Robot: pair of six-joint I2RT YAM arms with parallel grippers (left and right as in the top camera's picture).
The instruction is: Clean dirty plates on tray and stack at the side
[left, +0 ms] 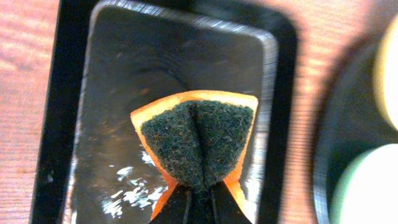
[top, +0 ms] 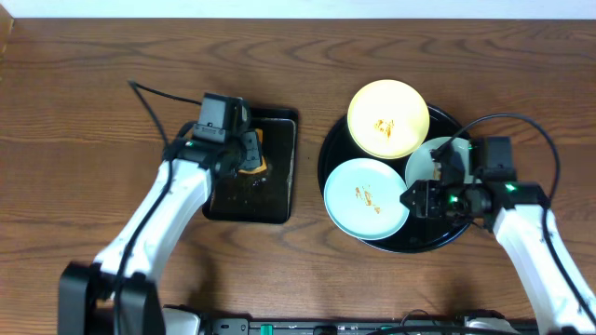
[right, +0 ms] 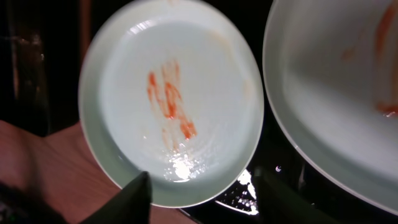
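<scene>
The round black tray (top: 438,238) at the right holds three plates. A pale yellow plate (top: 388,118) with orange smears lies at its far side. A mint plate (top: 365,197) (right: 168,99) with orange streaks lies at its front left. A second mint plate (top: 430,160) (right: 336,93) is partly under my right arm. My right gripper (top: 411,197) (right: 205,199) is open and straddles the front plate's right rim, one finger over the rim. My left gripper (top: 248,160) (left: 200,196) is shut on an orange sponge (left: 198,134) with a dark green scouring face, folded between the fingers.
The sponge hangs over a small rectangular black tray (top: 251,203) (left: 124,74) with wet streaks, left of the round tray. Bare wooden table (top: 84,140) lies all round. A black cable (top: 154,98) runs behind the left arm.
</scene>
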